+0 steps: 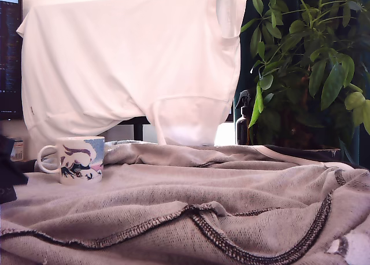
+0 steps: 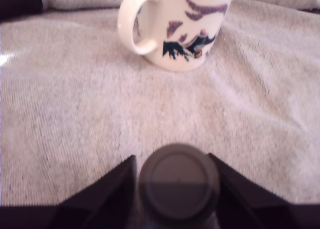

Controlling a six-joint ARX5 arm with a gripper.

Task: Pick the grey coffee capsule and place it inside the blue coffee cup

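Observation:
The grey coffee capsule (image 2: 179, 181) sits round-face-on between my gripper's (image 2: 176, 194) two black fingers (image 2: 107, 189), which press against both of its sides. It hangs just above the grey cloth. Ahead of it in the wrist view stands the blue coffee cup (image 2: 185, 29), a white mug with a purple and dark-blue picture, upright, handle turned towards the view's left. In the exterior view the cup (image 1: 78, 159) stands at the left on the cloth. Only a dark piece of my arm (image 1: 7, 175) shows at that view's left edge, and the capsule is hidden there.
A rumpled grey cloth (image 1: 202, 219) with a dark stitched hem covers the surface, with folds rising behind the cup. A white shirt (image 1: 133, 56) hangs at the back. A dark spray bottle (image 1: 243, 120) and a leafy plant (image 1: 312, 62) stand at the exterior view's right.

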